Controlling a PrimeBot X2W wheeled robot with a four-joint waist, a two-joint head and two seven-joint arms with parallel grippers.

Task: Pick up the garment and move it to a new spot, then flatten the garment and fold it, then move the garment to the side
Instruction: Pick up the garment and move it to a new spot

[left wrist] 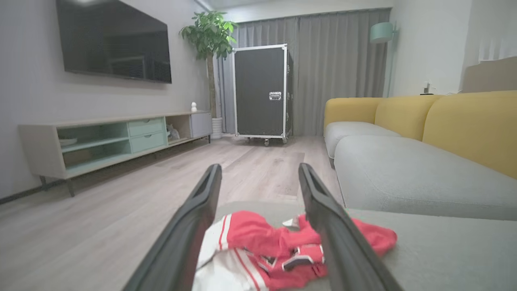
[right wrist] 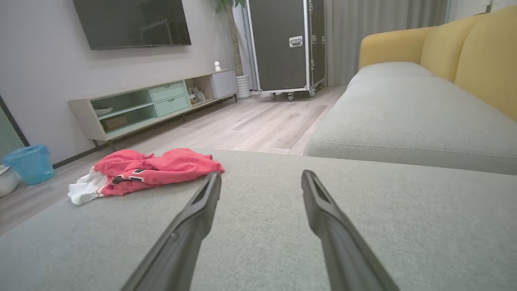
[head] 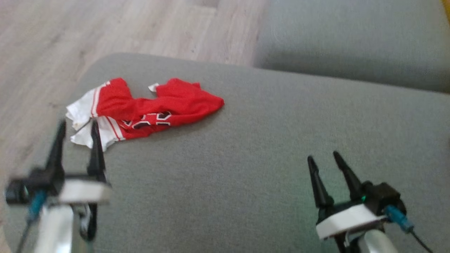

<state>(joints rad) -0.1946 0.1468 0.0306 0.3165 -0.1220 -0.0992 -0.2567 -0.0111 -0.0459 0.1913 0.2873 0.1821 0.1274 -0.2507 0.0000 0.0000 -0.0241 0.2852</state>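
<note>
The crumpled red-and-white jersey garment [head: 151,107] [left wrist: 258,238] [right wrist: 149,169] lies bunched on the grey fabric seat cushion [head: 246,158], near the cushion's far left corner in the head view. Its white striped part faces the robot's left. The red part, which carries black-and-white lettering, extends toward the right.

Left claw [head: 78,123] [left wrist: 259,167]: the two dark fingers stand apart and nothing is clamped between them. In the head view the fingertips overlap the garment's white edge. Whether they touch the cloth cannot be told. In the left wrist view the garment lies between and just beyond the two fingers.

Right claw [head: 322,156] [right wrist: 261,174]: the fingers stand apart and hold nothing. It is positioned over bare cushion, well apart from the garment. In the right wrist view the garment lies to the upper left of the fingers.

Surroundings:
- A second grey seat cushion [head: 351,42] adjoins the first, with yellow backrests [left wrist: 464,125] behind it.
- Light wood-look floor [head: 52,35] lies beyond the cushion edge.
- A dark wall-mounted screen [left wrist: 113,40] hangs above a low cabinet with mint-green drawers [left wrist: 101,141].
- A black metal-edged wheeled case [left wrist: 260,91] stands beside a potted green plant [left wrist: 210,32].
- A blue bin [right wrist: 30,163] stands on the floor.
</note>
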